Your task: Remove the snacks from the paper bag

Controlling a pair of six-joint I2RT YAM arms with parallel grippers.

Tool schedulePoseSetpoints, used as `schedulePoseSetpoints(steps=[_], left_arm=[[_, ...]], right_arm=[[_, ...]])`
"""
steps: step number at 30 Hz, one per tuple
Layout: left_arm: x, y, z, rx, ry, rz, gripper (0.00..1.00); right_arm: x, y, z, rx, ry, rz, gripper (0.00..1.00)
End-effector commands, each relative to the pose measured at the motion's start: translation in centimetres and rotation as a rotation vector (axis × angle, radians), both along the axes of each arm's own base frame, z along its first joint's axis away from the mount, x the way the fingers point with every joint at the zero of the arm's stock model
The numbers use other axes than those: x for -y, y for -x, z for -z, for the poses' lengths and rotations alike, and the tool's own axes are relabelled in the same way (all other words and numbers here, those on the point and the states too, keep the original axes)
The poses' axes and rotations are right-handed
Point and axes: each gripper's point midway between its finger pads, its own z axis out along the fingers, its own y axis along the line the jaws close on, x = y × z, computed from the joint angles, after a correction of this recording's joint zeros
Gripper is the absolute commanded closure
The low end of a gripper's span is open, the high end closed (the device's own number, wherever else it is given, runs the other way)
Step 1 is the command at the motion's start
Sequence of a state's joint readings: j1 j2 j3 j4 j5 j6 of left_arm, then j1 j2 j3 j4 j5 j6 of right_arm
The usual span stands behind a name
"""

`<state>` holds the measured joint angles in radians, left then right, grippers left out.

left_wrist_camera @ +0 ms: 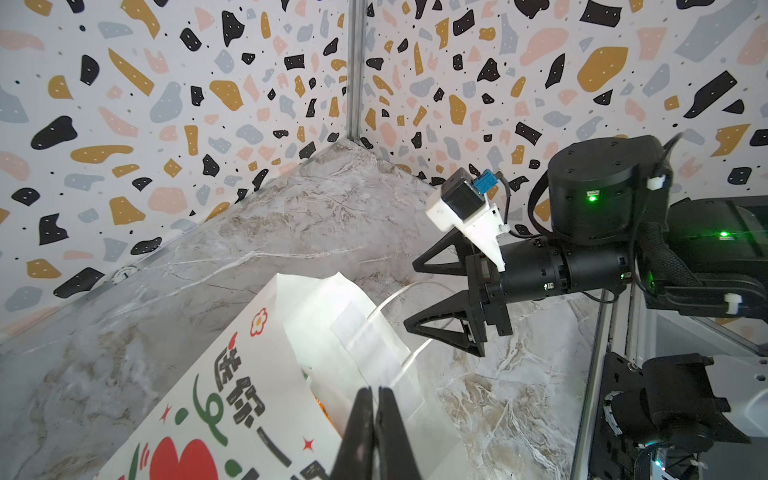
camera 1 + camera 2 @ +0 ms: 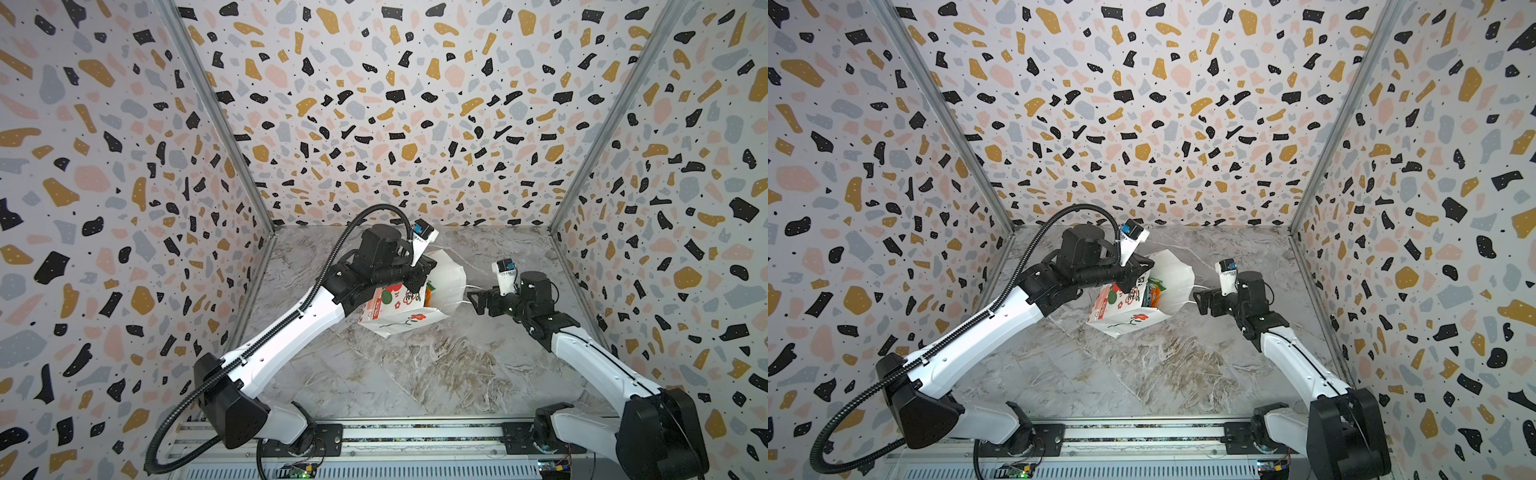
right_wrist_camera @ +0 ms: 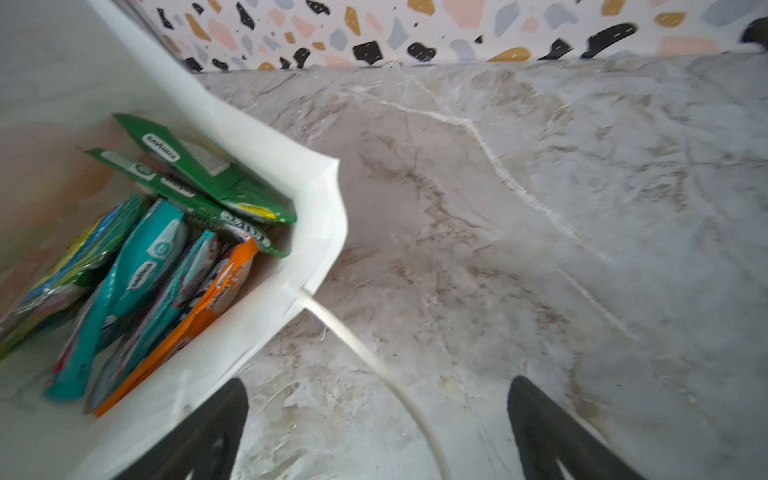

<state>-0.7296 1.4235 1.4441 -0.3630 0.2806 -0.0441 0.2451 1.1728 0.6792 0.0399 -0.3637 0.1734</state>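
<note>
The white paper bag with its red flower drawing leans on the marble table, mouth turned to the right. My left gripper is shut on the upper rim of the bag. Inside the bag, in the right wrist view, lie the snacks: green packets, teal ones and an orange one. A few snacks show at the mouth in both top views. My right gripper stands open just outside the mouth, with the white cord handle running between its fingers, untouched.
Terrazzo-patterned walls close in the marble table on three sides, with metal corner posts. The arms' base rail runs along the front edge. Bare table lies in front of the bag and behind it.
</note>
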Motion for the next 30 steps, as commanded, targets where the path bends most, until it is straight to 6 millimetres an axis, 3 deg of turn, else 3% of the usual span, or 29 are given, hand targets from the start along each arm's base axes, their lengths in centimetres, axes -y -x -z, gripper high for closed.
schedulePoseSetpoints(steps=[1, 4, 11, 18, 26, 30], left_arm=[[0.2, 0.8, -0.7, 0.019, 0.022, 0.035, 1.00], [0.2, 0.9, -0.6, 0.015, 0.020, 0.042, 1.00], [0.0, 1.0, -0.3, 0.016, 0.007, 0.039, 1.00], [-0.8, 0.6, -0.1, 0.035, -0.010, -0.008, 1.00], [-1.6, 0.4, -1.0, 0.066, -0.003, -0.050, 1.00], [-2.1, 0.7, -1.9, 0.087, 0.019, -0.063, 1.00]], right_arm=[[-1.8, 0.3, -2.9, 0.074, -0.078, -0.105, 0.04], [-2.1, 0.7, -1.8, 0.030, -0.091, -0.120, 0.14], [-3.8, 3.2, 0.9, -0.053, -0.102, -0.185, 0.67], [-6.4, 6.2, 1.8, -0.096, -0.114, -0.275, 1.00], [-10.9, 10.5, 1.8, -0.112, -0.108, -0.425, 1.00], [-12.2, 12.8, 2.3, -0.122, -0.081, -0.486, 1.00]])
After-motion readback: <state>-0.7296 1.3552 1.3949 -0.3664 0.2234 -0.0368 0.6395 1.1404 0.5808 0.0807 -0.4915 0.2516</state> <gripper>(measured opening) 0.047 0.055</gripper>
